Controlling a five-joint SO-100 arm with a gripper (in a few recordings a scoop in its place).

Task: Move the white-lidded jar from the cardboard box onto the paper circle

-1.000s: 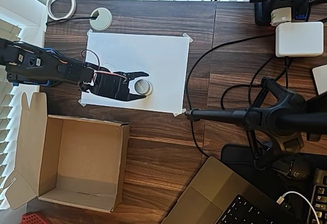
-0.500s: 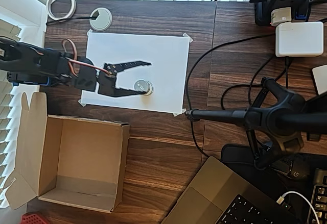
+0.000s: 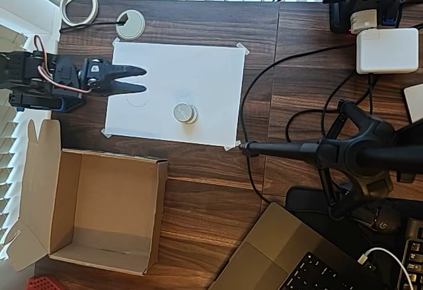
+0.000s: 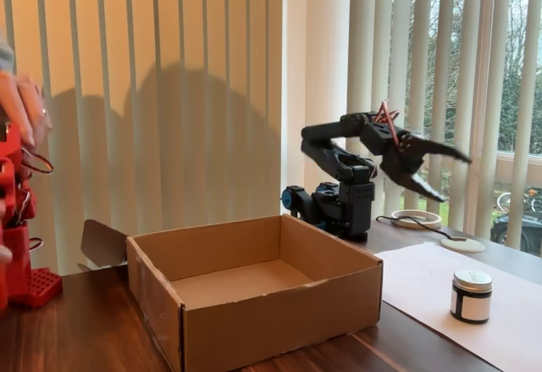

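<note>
Standing free on the paper sheet (image 3: 198,72) (placement apparently done): white-lidded jar (image 3: 184,112), outside the cardboard box (image 3: 39,197). Hovering well apart above the sheet's left edge, jaws parted, gripping nothing: gripper (image 3: 139,79).

In the fixed view, the cardboard box (image 4: 254,291) sits open in the lower middle of the frame on the dark wooden surface (image 4: 76,330). At lower right, the white-lidded jar (image 4: 472,296) stands upright on a white paper sheet (image 4: 423,283), well apart from the box. Above it, in the upper right, the black arm's gripper (image 4: 453,177) is raised in the air, its fingers (image 4: 445,153) spread apart with nothing between them.
</note>
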